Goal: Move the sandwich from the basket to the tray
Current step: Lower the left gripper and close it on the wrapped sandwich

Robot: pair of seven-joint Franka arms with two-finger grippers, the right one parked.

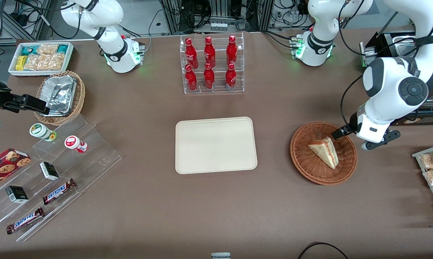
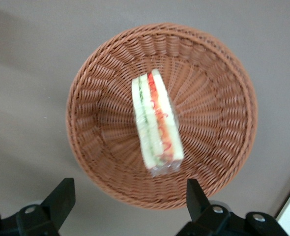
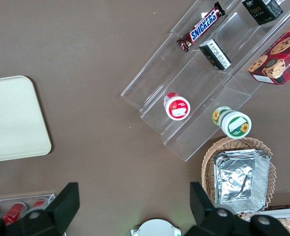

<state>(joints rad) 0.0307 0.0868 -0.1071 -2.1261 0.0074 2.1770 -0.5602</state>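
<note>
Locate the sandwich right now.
The pale triangular sandwich wedge lies inside the round reddish-brown wicker basket, toward the working arm's end of the table beside the cream rectangular tray; the open end effector hovers above the basket, apart from the sandwich.

Overall light: I saw even, bright overhead lighting across the brown matte table (image 1: 137, 201), nothing dim.
Shadows: soft and short; a faint one lay under the round reddish-brown woven wicker basket (image 1: 311, 169).
Glare: I noted highlights on the crumpled silver foil trays (image 1: 60, 94), the clear acrylic stepped display stand (image 1: 90, 158) and the red bottles (image 1: 209, 54).
Blur: in my left wrist view the triangular pale-bread sandwich (image 2: 156, 123) and weave looked slightly soft; the black two-finger gripper (image 2: 128, 199), its fingers spread apart above the basket, was sharper.
Front view: sharp, edges undistorted.
</note>
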